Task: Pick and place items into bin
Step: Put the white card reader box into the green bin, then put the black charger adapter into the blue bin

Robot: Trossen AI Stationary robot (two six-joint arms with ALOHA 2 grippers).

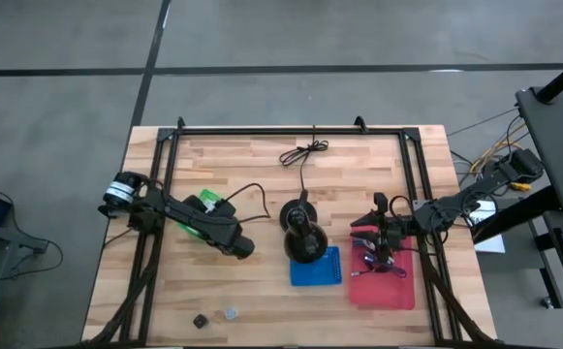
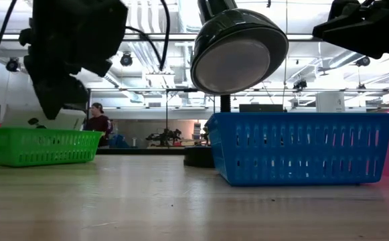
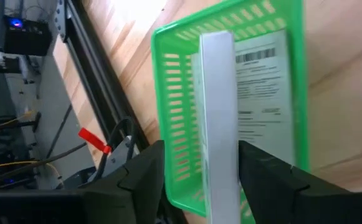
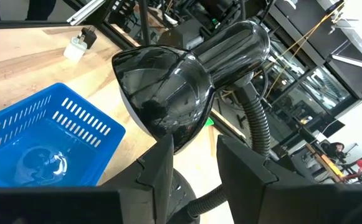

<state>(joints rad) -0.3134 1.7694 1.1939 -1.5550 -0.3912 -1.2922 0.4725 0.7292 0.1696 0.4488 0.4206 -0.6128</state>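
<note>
**Releasing the white stick over the green basket**

We see the left gripper (image 3: 200, 180) above the green basket (image 3: 181, 112), with a long white stick (image 3: 218, 124) between its fingers. The jaws stand apart, a narrow gap showing on one side of the stick, so we judge that the release is under way. A white printed label (image 3: 261, 93) lies inside the basket. To do this step well, we should open fully while the stick is over the middle of the basket, not over its rim, and lift straight up afterwards.

The right gripper (image 4: 193, 162) waits near the black desk lamp (image 4: 187, 81) and the blue basket (image 4: 43, 137), fingers apart and holding nothing. Two small cubes (image 1: 215, 317) remain on the wooden surface (image 1: 262, 184).
</note>
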